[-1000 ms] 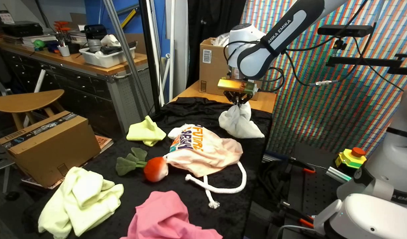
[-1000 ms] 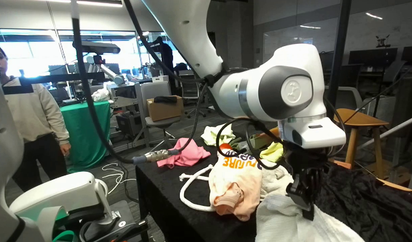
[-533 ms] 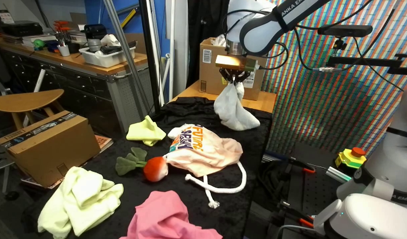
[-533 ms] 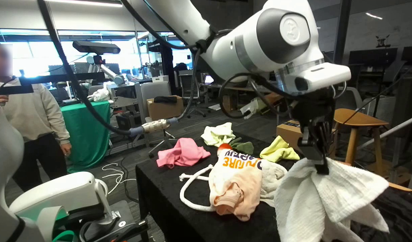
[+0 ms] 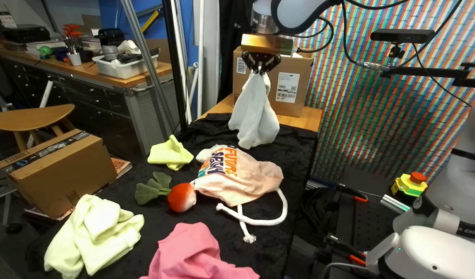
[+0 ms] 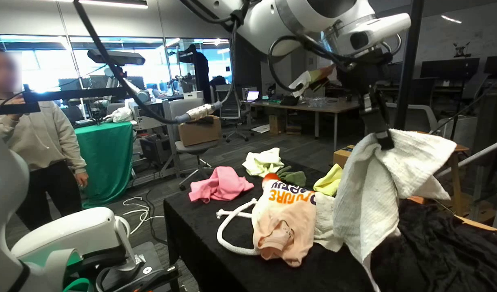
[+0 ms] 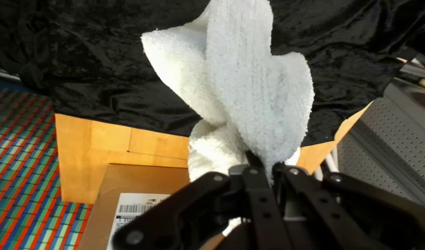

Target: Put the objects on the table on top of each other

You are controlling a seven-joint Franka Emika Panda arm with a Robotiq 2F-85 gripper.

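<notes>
Nearest in an exterior view lie a pink cloth (image 5: 194,252) and a pale-green cloth (image 5: 94,232), apart and unstacked. Beyond, a plush radish (image 5: 182,197) sits just beside a printed drawstring bag (image 5: 245,180), which seems to overlap a cream towel (image 6: 328,223), perhaps the only layering. Farther, a yellow cloth (image 5: 170,154) lies alone. Farthest, the gripper (image 5: 261,73) pinches a white towel (image 5: 254,114) over the black-draped table (image 5: 297,141), not yet placed; most stacking seems undone.
</notes>
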